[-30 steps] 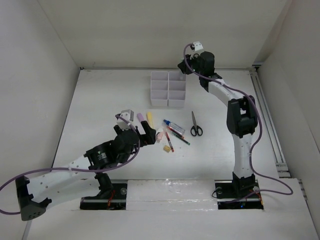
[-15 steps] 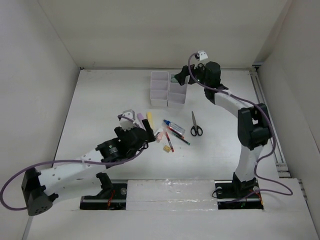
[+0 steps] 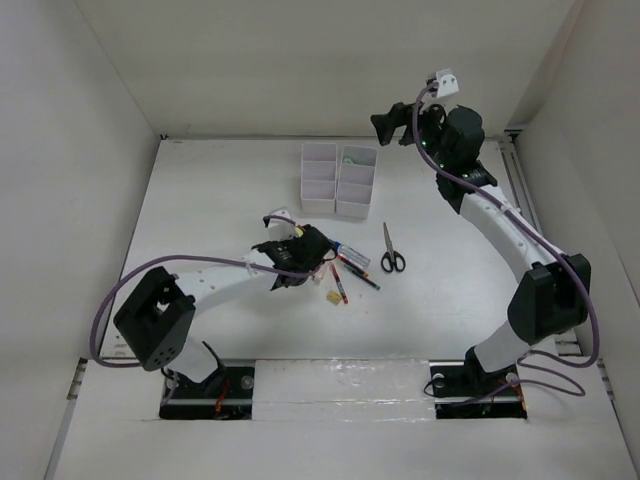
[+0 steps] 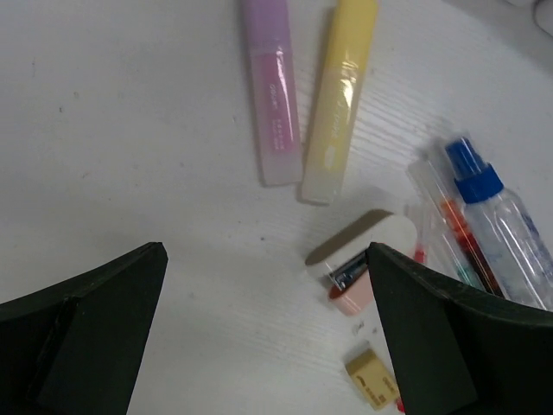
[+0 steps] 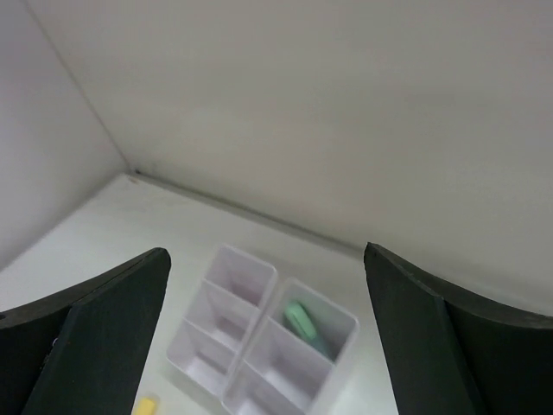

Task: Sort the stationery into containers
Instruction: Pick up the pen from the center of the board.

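Note:
The white organizer tray (image 3: 318, 203) stands at the far middle of the table. A green highlighter (image 3: 352, 157) lies in its far right compartment, the highlighter (image 5: 302, 322) also showing in the right wrist view. My right gripper (image 3: 385, 128) hangs open and empty, high above and behind the tray (image 5: 200, 370). My left gripper (image 3: 312, 250) is open over the loose stationery. Below the left gripper (image 4: 266, 251) lie a purple highlighter (image 4: 272, 95), a yellow highlighter (image 4: 339, 95), a pink eraser (image 4: 367, 272), a yellow eraser (image 4: 373, 380) and a blue-capped bottle (image 4: 497, 216).
Black-handled scissors (image 3: 390, 255) lie right of the pile. Red and black pens (image 3: 345, 275) lie beside the bottle. White walls close in the table on three sides, and a rail (image 3: 535, 230) runs along its right edge.
My right gripper opened, left the green highlighter in the tray and rose back to the right. My left arm reached down over the pile.

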